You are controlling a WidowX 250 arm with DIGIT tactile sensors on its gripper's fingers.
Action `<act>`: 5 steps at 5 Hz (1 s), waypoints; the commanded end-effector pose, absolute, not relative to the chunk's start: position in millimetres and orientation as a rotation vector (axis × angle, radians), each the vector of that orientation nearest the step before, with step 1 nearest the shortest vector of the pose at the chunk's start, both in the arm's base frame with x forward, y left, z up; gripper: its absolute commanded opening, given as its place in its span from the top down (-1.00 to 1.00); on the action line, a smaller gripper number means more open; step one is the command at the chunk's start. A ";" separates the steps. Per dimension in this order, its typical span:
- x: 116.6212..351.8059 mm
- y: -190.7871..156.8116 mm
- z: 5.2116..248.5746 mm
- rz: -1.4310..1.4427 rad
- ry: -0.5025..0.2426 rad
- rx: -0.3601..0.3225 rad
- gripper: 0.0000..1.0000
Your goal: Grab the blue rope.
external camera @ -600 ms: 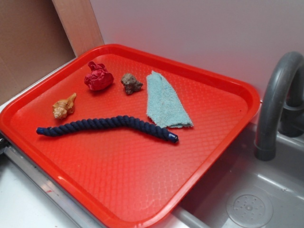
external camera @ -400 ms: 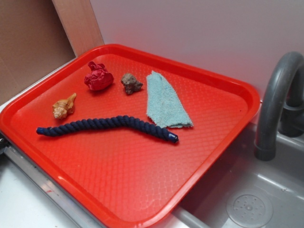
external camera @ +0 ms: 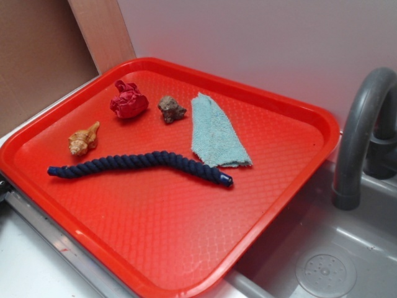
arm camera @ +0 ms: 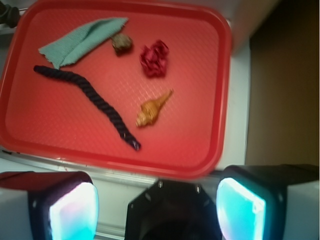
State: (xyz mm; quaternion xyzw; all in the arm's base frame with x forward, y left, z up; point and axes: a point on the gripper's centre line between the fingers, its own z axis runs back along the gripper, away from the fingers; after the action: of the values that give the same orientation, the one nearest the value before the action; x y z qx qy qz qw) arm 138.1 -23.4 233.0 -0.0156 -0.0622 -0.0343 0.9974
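- The blue rope (external camera: 139, 164) is seen lying across the red tray (external camera: 186, 248), in front of the shell (external camera: 83, 139) and the teal cloth (external camera: 215, 133).
- It is best taken at its middle, across the cord, clear of the cloth.
- The gripper (arm camera: 157, 207) is held high above the tray's near edge, jaws wide apart and empty.

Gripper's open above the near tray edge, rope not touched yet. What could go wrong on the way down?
The blue rope lies close to the shell near one capped end and to the teal cloth at the other, so the open gripper may catch either there; the stretch between looks safer. The rope is round and lies flat on the red tray, so it may roll from the fingers. A grasp near one end would probably let the rest hang and drag.
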 end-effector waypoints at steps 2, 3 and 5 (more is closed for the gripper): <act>199.9 -87.7 189.6 -0.676 -0.238 0.036 -1.00; 192.2 -108.7 170.3 -0.766 -0.208 -0.002 -1.00; 200.2 -124.5 122.3 -0.775 -0.090 -0.041 -1.00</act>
State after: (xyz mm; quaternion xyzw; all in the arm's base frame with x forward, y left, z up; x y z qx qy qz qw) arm 205.1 -115.6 112.7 -0.0197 -0.0265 -0.3706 0.9282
